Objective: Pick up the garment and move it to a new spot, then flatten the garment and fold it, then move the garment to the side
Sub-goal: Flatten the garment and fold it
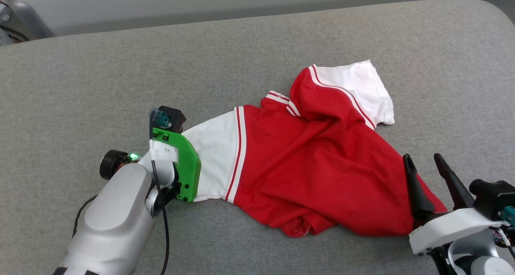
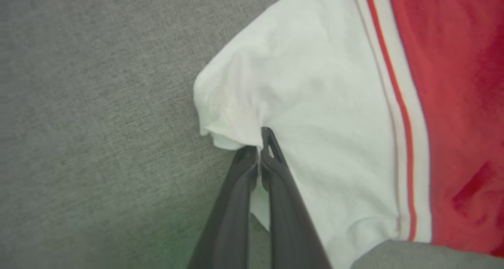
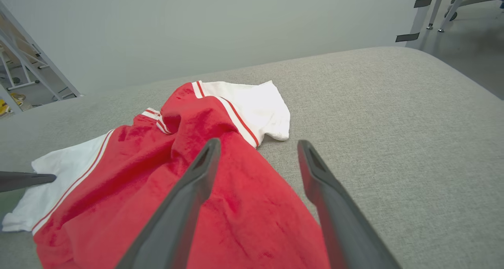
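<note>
The garment is a red shirt with white sleeves and striped trim, lying crumpled on a grey padded surface. In the left wrist view my left gripper is shut on the edge of the near white sleeve, with cloth pinched between its fingers. In the head view the green wrist mount hides those fingers. My right gripper stands open at the shirt's lower right corner, its left finger over the red cloth and its right finger over bare padding. The right gripper holds nothing.
The grey padding stretches wide on all sides of the shirt, with its rounded far edge against a pale wall. Metal frame legs stand beyond the far left, and furniture legs beyond the far right.
</note>
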Available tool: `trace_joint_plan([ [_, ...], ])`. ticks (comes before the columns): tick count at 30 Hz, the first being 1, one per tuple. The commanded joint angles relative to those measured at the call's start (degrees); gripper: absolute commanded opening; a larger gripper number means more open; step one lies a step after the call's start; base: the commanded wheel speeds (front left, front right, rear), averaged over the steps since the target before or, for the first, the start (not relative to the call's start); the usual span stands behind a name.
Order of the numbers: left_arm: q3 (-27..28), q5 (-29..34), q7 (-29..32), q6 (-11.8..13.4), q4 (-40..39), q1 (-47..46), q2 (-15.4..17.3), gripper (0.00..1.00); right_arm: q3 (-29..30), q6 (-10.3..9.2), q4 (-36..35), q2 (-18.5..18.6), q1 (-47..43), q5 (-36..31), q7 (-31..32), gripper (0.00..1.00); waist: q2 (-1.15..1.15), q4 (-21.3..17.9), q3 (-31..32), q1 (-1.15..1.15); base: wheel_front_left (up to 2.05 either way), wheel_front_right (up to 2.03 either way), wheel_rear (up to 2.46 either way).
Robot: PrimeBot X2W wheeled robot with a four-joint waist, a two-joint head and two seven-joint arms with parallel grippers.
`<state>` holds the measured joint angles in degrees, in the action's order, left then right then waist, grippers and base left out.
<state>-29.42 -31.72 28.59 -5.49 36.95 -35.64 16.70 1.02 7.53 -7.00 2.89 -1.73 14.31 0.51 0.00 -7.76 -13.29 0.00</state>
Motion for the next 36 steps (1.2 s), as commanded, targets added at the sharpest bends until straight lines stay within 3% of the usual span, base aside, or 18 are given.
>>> trace_joint_plan([
  [1, -0.1, 0.5, -1.4, 1.0, 0.2, 3.1, 0.7, 0.0, 0.9, -0.04, 0.4, 0.0, 1.2, 0.9, 0.2, 1.0, 0.0, 1.1, 1.1, 0.0, 0.0, 0.0, 0.0],
  [8, 2.4, 0.5, -8.1, 4.0, -8.0, 7.3, 3.0, 0.0, 6.6, -0.04, 5.4, 2.8, 6.7, 3.7, 3.1, 1.0, 0.0, 2.9, 2.6, 0.0, 0.0, 0.0, 0.0],
  [15, 2.5, 0.8, -8.6, 6.4, -19.3, 10.2, 3.8, 0.0, 9.0, -0.04, 19.3, 9.0, 18.0, 8.2, 12.5, 1.0, 0.0, 6.1, 2.1, 0.0, 0.0, 0.0, 0.0],
  [19, 1.8, 1.2, -8.2, 7.1, -23.8, 9.9, 3.1, 0.0, 5.6, -0.04, 27.6, 13.3, 25.9, 10.3, 21.7, 1.0, 0.0, 8.2, 0.0, 0.0, 0.0, 0.0, 0.0],
  [25, 0.0, 2.2, -8.0, 6.8, -27.2, 7.6, 1.4, 0.0, 0.3, -0.04, 35.7, 18.8, 36.2, 12.2, 30.7, 1.0, 0.0, 12.0, -3.6, 0.0, 0.0, 0.0, 0.0],
  [36, -2.6, 4.3, -9.6, 6.1, -31.1, 2.7, -1.4, 0.0, -5.5, -0.04, 47.5, 23.1, 49.8, 11.9, 34.2, 1.0, 0.0, 16.9, -10.4, 0.0, 0.0, 0.0, 0.0],
])
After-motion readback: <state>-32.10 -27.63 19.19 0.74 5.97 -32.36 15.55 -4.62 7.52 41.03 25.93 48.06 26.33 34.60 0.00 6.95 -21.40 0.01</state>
